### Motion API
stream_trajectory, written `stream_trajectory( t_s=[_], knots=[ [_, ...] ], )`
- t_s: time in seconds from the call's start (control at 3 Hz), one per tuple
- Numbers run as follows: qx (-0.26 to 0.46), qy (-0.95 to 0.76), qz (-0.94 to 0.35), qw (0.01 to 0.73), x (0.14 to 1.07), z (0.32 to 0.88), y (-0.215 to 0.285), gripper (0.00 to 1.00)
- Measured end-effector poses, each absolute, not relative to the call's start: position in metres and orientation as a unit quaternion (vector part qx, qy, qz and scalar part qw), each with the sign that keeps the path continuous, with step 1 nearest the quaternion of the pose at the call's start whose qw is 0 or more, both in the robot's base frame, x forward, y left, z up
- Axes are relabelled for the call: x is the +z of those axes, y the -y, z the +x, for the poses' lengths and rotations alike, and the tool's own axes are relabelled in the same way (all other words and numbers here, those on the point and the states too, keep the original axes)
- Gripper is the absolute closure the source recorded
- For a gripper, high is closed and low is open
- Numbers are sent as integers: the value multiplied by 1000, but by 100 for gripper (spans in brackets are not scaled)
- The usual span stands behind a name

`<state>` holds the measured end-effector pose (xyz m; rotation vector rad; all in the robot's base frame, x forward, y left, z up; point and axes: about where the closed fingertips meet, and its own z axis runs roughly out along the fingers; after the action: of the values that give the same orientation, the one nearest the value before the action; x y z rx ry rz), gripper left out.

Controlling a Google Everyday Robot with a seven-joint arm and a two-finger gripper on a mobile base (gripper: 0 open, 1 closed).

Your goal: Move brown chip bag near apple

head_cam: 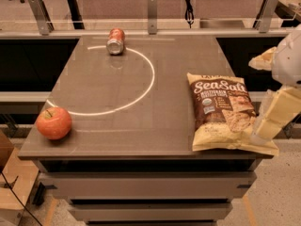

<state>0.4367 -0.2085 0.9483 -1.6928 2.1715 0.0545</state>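
Note:
The brown chip bag (223, 112) lies flat at the table's front right, its "Sea Salt" lettering facing up and its tan lower edge at the table's front edge. The apple (53, 123) sits at the front left corner, far from the bag. My gripper (259, 134) hangs at the right edge of the view, just off the table's right side, with its tip over the bag's right edge. The arm's pale body (288, 60) rises above it.
A red soda can (115, 41) lies on its side at the back of the grey table (122, 135), on a white circle line. Rails and posts run behind the table. A cardboard box (7, 182) stands on the floor at the lower left.

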Motion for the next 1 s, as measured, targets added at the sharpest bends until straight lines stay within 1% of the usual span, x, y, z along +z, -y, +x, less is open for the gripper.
stream_trajectory(
  t_s=[0.33, 0.67, 1.0],
  knots=[
    [55, -771, -594, 223, 922, 437, 202, 0],
    [64, -778, -575, 245, 895, 450, 206, 0],
    [73, -788, -561, 241, 867, 466, 213, 0]
  ],
)
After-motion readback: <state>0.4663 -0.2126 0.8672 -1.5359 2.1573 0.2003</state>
